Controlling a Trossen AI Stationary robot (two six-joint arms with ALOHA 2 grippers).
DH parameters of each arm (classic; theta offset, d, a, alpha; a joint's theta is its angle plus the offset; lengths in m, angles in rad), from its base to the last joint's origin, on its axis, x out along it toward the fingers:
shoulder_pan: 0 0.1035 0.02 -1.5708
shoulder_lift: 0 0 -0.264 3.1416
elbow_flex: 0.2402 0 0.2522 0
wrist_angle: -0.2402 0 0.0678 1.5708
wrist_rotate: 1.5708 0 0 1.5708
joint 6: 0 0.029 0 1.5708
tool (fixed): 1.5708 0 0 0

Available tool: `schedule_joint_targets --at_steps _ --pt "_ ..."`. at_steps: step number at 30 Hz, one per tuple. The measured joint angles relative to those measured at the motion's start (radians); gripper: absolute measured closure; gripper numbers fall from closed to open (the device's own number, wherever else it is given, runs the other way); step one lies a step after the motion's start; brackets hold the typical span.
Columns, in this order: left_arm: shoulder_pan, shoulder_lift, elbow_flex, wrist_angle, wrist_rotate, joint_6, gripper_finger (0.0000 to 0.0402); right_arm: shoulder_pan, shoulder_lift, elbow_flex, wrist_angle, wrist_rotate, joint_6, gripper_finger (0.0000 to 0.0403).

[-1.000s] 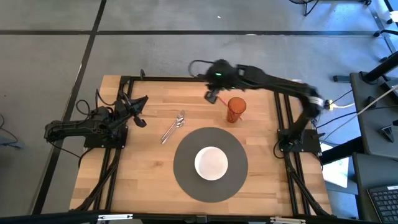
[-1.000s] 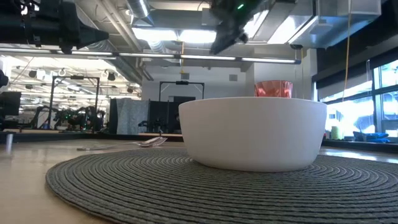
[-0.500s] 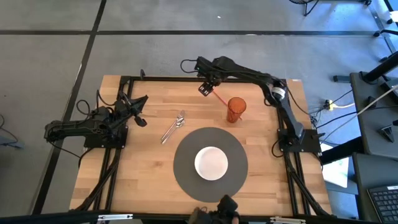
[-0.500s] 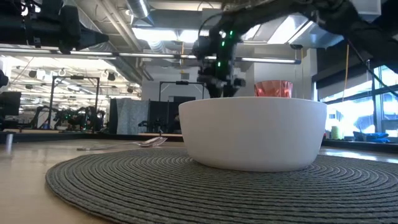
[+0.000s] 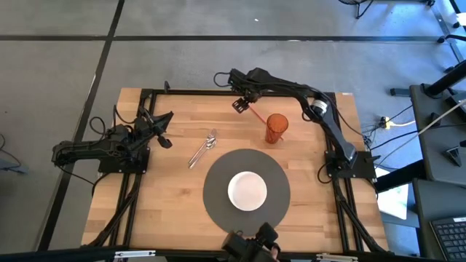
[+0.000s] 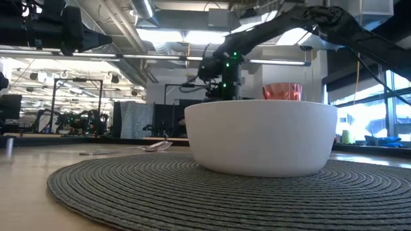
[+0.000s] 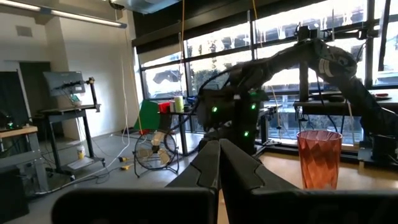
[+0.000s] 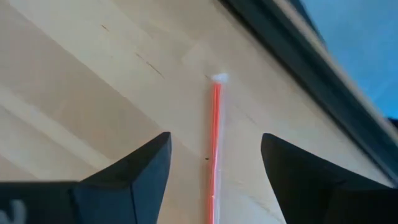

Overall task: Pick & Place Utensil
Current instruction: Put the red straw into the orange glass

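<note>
Two pincers are in view: the right pincer point(image 5: 243, 103) with its fingers spread apart, and the left pincer point(image 5: 164, 130) with its fingers pressed together. Directly beneath the right pincer lies one red straw point(image 8: 215, 149), between its fingers. Just beside that pincer stands one orange cup point(image 5: 276, 128). Between the two pincers lie two metal utensils point(image 5: 203, 148), touching each other. Farther from both pincers sits one round grey placemat point(image 5: 218, 195), carrying one white bowl point(image 5: 247, 191).

Right gripper point(image 5: 241, 105) spread (left gripper point(image 5: 164, 140) closed).
</note>
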Motion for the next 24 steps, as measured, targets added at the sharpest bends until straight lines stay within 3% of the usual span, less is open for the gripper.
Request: schedule_joint_targets --at_steps 11,16,24 --pt "0.000 0.000 0.000 0.000 0.000 0.001 0.0394 -0.027 0.064 0.000 -0.052 -0.007 -0.005 0.0154" --pt "0.000 0.000 0.000 -0.008 0.000 0.000 0.0394 -0.057 0.076 0.000 -0.058 -0.082 -0.007 0.0156" --pt "0.000 0.000 0.000 -0.008 -0.002 0.002 0.0395 -0.066 0.075 0.000 -0.058 -0.137 -0.042 0.0193"
